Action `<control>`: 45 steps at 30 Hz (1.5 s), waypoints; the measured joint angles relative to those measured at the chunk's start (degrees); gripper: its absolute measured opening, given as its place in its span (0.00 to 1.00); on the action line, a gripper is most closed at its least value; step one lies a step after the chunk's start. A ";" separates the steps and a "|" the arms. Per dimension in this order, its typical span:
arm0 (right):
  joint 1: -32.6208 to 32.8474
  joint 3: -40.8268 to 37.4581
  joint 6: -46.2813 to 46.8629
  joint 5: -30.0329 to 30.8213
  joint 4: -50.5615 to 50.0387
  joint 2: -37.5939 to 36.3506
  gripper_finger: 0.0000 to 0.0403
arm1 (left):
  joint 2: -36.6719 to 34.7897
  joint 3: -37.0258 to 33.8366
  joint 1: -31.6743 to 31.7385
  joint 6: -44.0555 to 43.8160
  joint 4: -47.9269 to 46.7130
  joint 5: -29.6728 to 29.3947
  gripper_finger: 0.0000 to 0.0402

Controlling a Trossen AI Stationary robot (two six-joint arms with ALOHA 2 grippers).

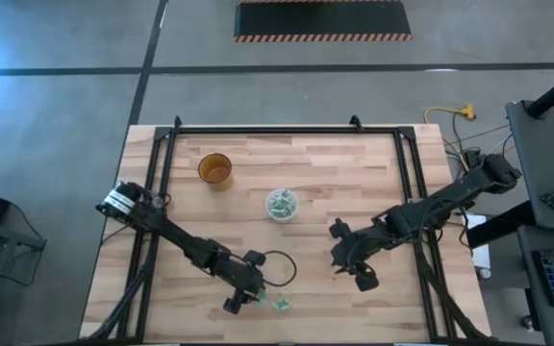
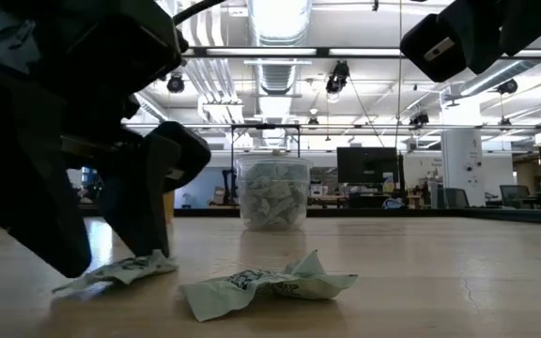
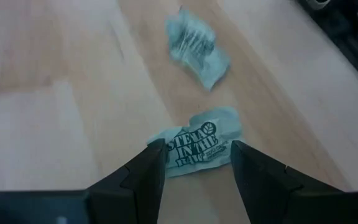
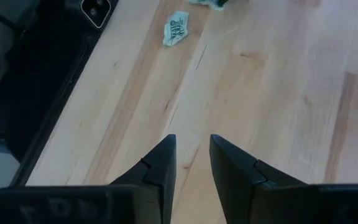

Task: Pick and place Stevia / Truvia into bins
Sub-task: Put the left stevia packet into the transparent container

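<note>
Left end effector (image 1: 245,300): lowered to the worktop (image 1: 354,183) near its front edge, fingers apart, one Stevia sachet (image 3: 197,147) bracketed between them. Second sachet (image 3: 197,45): lain just beyond. Translucent cup (image 1: 281,204): stood mid-worktop, filled with sachets. Amber cup (image 1: 215,170): placed apart. Right end effector (image 1: 352,272): held above bare wood, fingers slightly parted.

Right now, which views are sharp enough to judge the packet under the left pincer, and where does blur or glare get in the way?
Left wrist view: the near packet between the left pincer fingers is crisp, print readable; the far packet is blurred. Low view: the left pincer looms dark against bright ceiling lights, but both packets show. High view: the packets are tiny specks.
</note>
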 joint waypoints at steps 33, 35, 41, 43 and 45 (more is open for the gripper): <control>-0.02 0.01 -0.54 1.36 0.43 0.02 0.20 | 0.91 0.01 0.52 4.24 1.08 -2.06 0.03; -0.04 0.00 -0.76 1.51 0.40 0.02 0.20 | -0.69 -0.14 0.56 4.30 -1.84 -5.43 0.03; -0.04 0.02 -0.83 1.51 0.43 0.02 0.19 | -6.07 -0.16 0.51 4.56 -7.74 -24.48 0.03; -0.04 0.02 -0.88 1.52 0.46 0.02 0.19 | -7.15 -0.14 0.68 5.49 -8.10 -31.30 0.03; -0.04 0.02 -1.33 1.51 0.46 0.02 0.19 | -8.16 -0.14 0.81 8.87 -7.95 -37.68 0.03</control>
